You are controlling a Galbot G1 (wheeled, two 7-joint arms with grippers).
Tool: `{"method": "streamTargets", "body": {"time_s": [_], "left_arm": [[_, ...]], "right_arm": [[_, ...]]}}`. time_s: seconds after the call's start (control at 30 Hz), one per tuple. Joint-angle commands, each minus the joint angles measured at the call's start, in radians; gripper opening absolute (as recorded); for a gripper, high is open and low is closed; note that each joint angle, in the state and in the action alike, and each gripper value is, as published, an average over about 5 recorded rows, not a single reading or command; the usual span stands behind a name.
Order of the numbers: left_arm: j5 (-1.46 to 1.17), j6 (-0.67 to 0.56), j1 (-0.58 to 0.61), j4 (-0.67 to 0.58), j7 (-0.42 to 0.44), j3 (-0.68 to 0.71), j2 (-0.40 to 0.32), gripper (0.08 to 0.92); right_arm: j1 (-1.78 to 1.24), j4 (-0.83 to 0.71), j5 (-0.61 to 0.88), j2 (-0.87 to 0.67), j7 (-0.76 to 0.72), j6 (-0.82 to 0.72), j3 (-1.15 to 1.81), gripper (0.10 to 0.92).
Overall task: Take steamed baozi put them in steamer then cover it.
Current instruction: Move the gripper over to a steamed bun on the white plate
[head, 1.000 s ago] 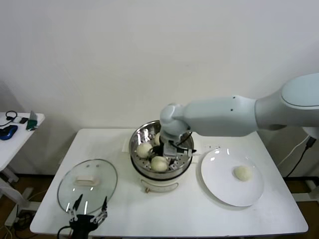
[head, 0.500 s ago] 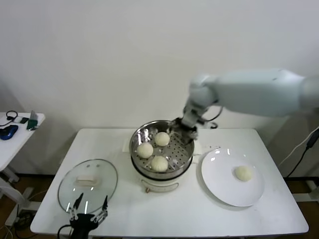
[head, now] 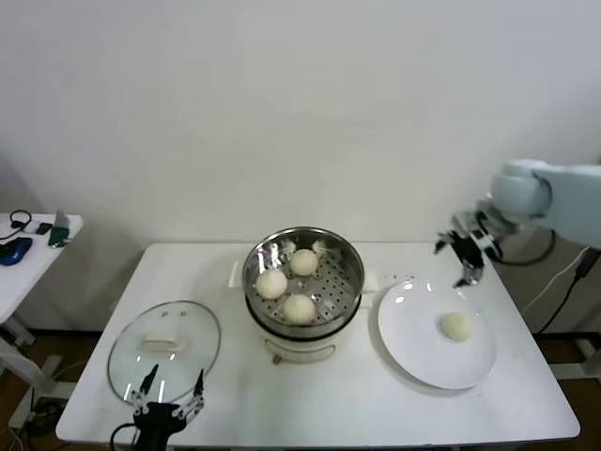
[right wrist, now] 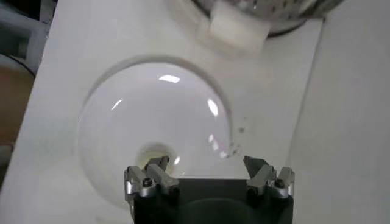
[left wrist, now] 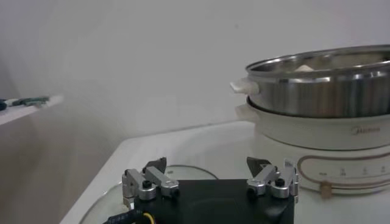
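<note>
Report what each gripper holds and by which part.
Nothing. The right gripper is open and empty above the plate; the left gripper is open by the cover.

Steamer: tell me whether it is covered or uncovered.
Uncovered. The steamer stands open with three buns showing on its tray, and the glass lid lies flat on the table to its left.
</note>
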Motion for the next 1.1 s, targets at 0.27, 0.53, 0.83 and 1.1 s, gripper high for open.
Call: {"method": "streamTargets", "body": {"time_s": [0.27, 0.53, 0.83, 1.1], "left_arm": [[0.015, 0.001, 0.012, 0.006, 0.0, -0.01, -0.022, 0.823], [0.023, -0.002, 0.019, 0.008, 0.0, -0.011, -0.034, 0.823], [0.026, -0.006, 0.022, 0.012, -0.001, -0.015, -0.039, 0.823], [0.025, -0.006, 0.02, 0.015, -0.002, -0.013, -0.041, 0.823]], "right_arm": [[-0.526, -0.164, -0.199, -0.08, 0.008, -0.106, 0.362, 0.823], [-0.607, -0.264, -0.24, -0.022, 0.017, -0.082, 0.441, 0.823], [-0.639, -0.316, -0.236, 0.029, 0.024, -0.074, 0.461, 0.823], [-0.653, -0.342, -0.232, 0.045, 0.038, -0.073, 0.478, 0.801]]}}
